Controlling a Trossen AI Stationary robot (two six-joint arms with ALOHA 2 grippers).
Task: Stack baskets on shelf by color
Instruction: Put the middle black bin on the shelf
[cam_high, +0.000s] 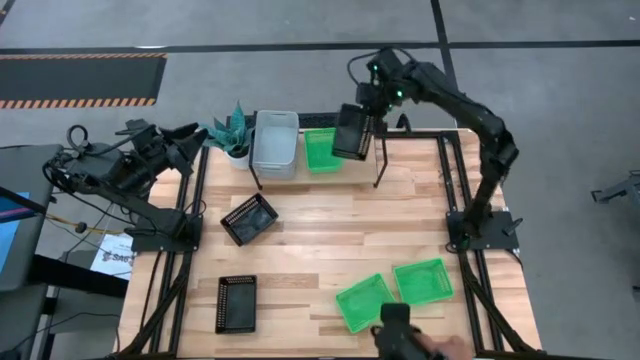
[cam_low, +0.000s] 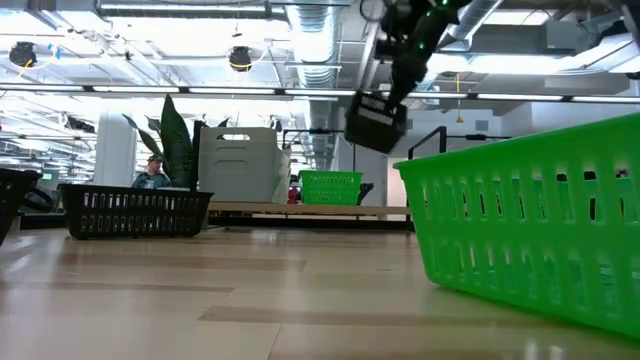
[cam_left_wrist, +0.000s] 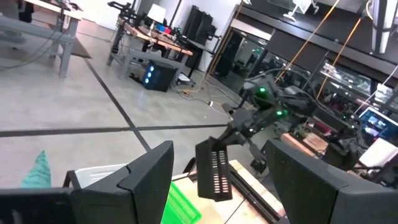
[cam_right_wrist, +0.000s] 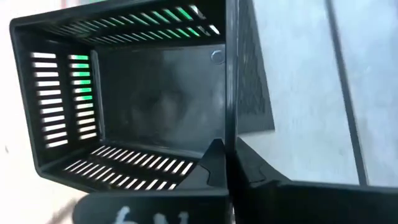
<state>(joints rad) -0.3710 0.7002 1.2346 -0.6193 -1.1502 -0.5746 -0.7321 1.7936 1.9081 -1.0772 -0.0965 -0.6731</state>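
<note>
My right gripper (cam_high: 360, 115) is shut on a black basket (cam_high: 351, 131) and holds it in the air over the shelf (cam_high: 379, 162) at the table's far edge. On the shelf rest the grey-white basket (cam_high: 275, 143) and one green basket (cam_high: 320, 149). Two black baskets (cam_high: 248, 218) (cam_high: 236, 302) lie on the table's left half, and two green baskets (cam_high: 364, 302) (cam_high: 423, 281) lie near its front right. My left gripper (cam_left_wrist: 217, 152) is open and touches nothing, waiting at the far left beside the plant. My right gripper (cam_right_wrist: 231, 167) holds the black basket by one side wall (cam_right_wrist: 231, 93), pinched with one finger (cam_right_wrist: 213, 160) inside the basket and the other outside. The basket (cam_low: 375, 122) is lifted clear and hangs tilted below the gripper, above the shelf.
A teal spiky potted plant (cam_high: 233, 131) stands left of the shelf, close to my left arm. A person's hand (cam_high: 442, 346) with a dark object shows at the table's near edge. Bare wood lies mid-table between the shelf and the loose baskets.
</note>
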